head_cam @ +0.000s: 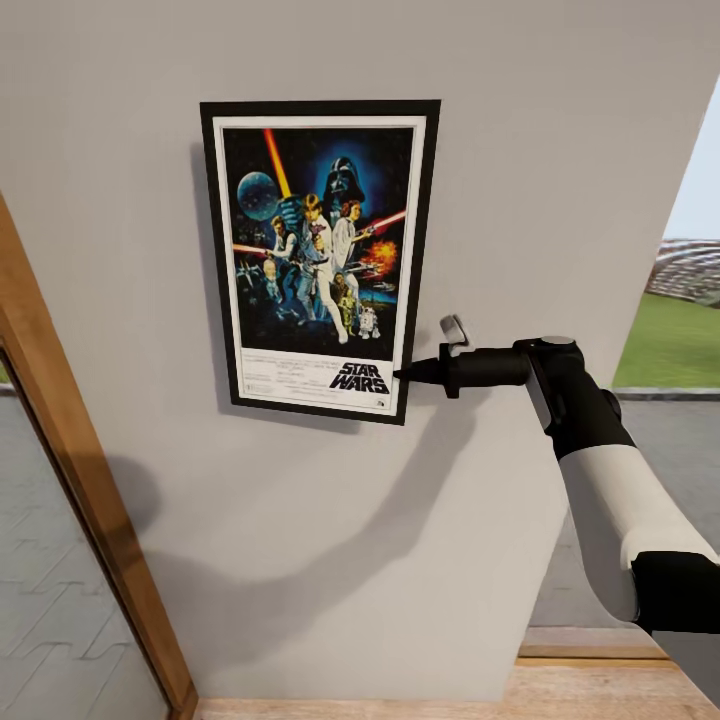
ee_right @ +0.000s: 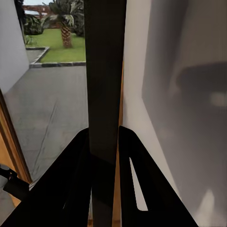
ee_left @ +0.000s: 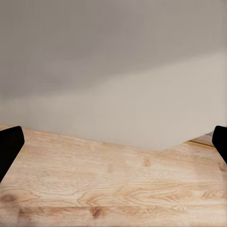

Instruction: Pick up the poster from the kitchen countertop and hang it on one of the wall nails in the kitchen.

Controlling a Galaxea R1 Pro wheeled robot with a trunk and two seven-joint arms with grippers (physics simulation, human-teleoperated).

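Wall (head_cam: 560, 150): plain grey surface across most of the head view, flanked by a wooden door frame (head_cam: 70, 470) on one side and an opening to pavement and lawn on the other. Pale wood floor (ee_left: 113, 189) at its foot, seen in the left wrist view.

Poster (head_cam: 318, 258): black-framed film print with white border, flat against the wall and roughly upright, slightly skewed in this view. Casts a thin shadow along its side and lower edge. No wall nail can be made out; if present, it is hidden behind the frame.

Right arm: white forearm and black wrist reaching in level from the side. Right pincer (head_cam: 412, 373) meets the poster's lower corner beside the logo. In the right wrist view its two black fingers (ee_right: 137, 189) close tight on the dark frame edge (ee_right: 105, 85), seen edge-on between them.

Left pincer (ee_left: 113, 146): spread wide, nothing between its tips, pointed at the floor and wall base.

Step in hand, by judgement: the hanging stage, late in the task, the poster off the bench and at the wall. Whether it already rests on a nail cannot be told.

Next move calls for: settling the frame onto the nail, then a gentle release and a straight withdrawal, so the frame neither tilts nor drops.
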